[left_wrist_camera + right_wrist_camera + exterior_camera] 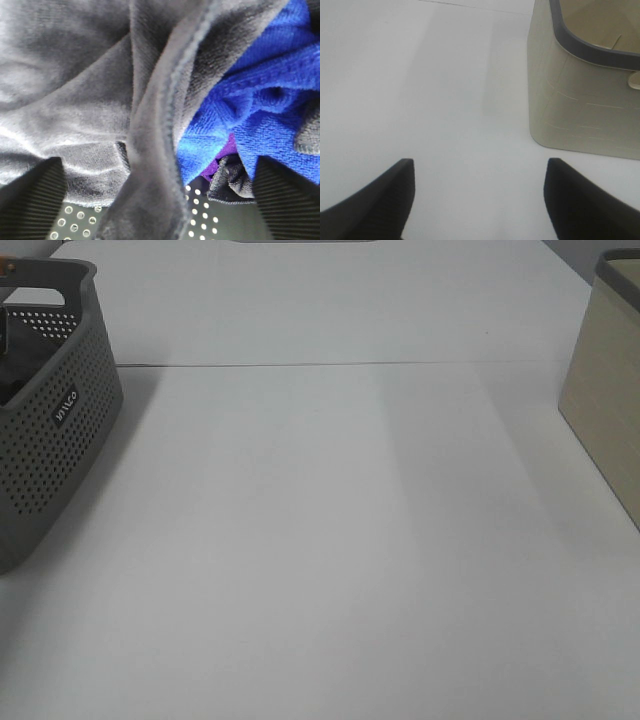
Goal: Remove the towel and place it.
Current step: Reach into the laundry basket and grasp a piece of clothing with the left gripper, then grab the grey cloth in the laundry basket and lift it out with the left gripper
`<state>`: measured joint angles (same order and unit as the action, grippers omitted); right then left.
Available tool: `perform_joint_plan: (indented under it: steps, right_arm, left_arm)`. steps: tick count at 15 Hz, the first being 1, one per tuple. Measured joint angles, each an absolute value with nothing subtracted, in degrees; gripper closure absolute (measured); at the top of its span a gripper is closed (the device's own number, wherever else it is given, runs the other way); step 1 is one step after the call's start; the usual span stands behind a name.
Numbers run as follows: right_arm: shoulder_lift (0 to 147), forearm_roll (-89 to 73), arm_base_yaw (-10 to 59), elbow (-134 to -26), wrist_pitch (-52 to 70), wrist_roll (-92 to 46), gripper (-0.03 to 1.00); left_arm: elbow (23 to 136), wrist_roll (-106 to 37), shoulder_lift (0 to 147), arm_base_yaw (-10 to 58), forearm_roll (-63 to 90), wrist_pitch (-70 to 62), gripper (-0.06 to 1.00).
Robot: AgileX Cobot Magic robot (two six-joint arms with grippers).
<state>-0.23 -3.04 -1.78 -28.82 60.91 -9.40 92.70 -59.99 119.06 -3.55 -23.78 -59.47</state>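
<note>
The left gripper (157, 167) is down inside the grey perforated basket (200, 222), fingers (30, 200) spread wide, and a raised fold of the charcoal towel (65, 90) runs right between them, with nothing clamped. The towel lies bunched in the basket, pressed against a blue cloth (260, 100), a purple scrap (226, 150) peeking out beneath. On the other side, the right gripper (480, 165) hangs partly open above the white table (420, 75), holding nothing, near a beige bin (580, 115). From high up, the basket sits at the table's left edge, the bin at its right.
</note>
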Motion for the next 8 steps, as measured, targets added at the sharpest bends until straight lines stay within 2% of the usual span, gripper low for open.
perform_joint_plan:
  steps: [1,2,3,5,8]
  right_arm:
    - [-0.2,-3.0,-1.8,-28.8,60.9,-9.4,0.26]
    - [-0.2,-3.0,-1.8,-28.8,60.9,-9.4,0.26]
    - [-0.2,-3.0,-1.8,-28.8,60.9,-9.4,0.26]
    - [-0.2,-3.0,-1.8,-28.8,60.9,-9.4,0.26]
    - [-0.2,-3.0,-1.8,-28.8,60.9,-9.4,0.26]
  left_arm:
    - [92.7,-59.8,119.1,-3.6,-23.8,-59.3,0.11]
    - [92.8,-59.1,119.0,-3.6,-23.8,-58.7,0.43]
    - [92.8,-58.6,118.8,-3.6,-23.8,-58.5,0.54]
    - [92.9,-56.9,118.1,-3.6,-23.8,-58.4,0.63]
    - [92.9,-56.1,117.8,-3.6,-23.8,-58.4,0.65]
